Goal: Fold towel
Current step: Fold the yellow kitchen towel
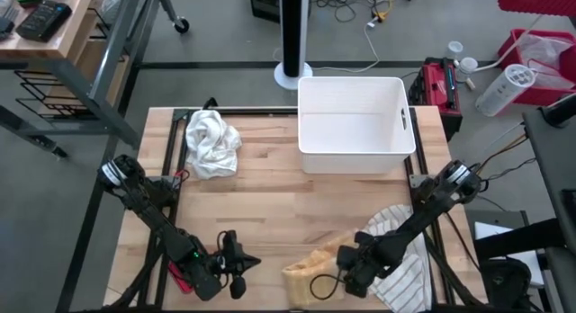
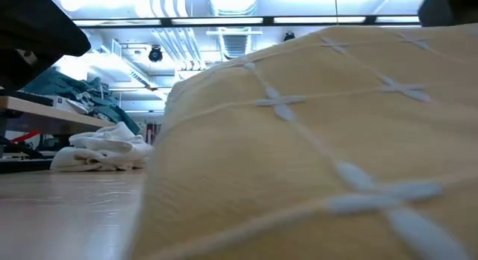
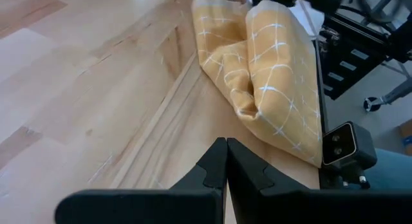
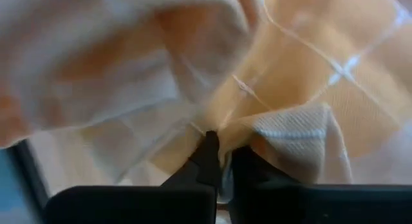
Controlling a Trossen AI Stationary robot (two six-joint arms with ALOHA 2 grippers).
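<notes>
A towel [image 1: 310, 262] lies at the table's [image 1: 270, 205] near edge, between both grippers. A bin [image 1: 355, 124] stands behind it, a crumpled cloth [image 1: 211, 142] to the bin's left.

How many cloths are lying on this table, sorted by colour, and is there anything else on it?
Yellow checked towel: 1
White crumpled cloth: 1
White striped cloth: 1
White plastic bin: 1
Red object: 1
Total: 5 things, 3 of them cloths

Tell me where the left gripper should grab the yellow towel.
Probably the near bunched edge of the yellow towel, approached low across the table from the left. Its folds rise off the wood there, while the right gripper already pinches the far side. The left gripper is shut; open first.
</notes>
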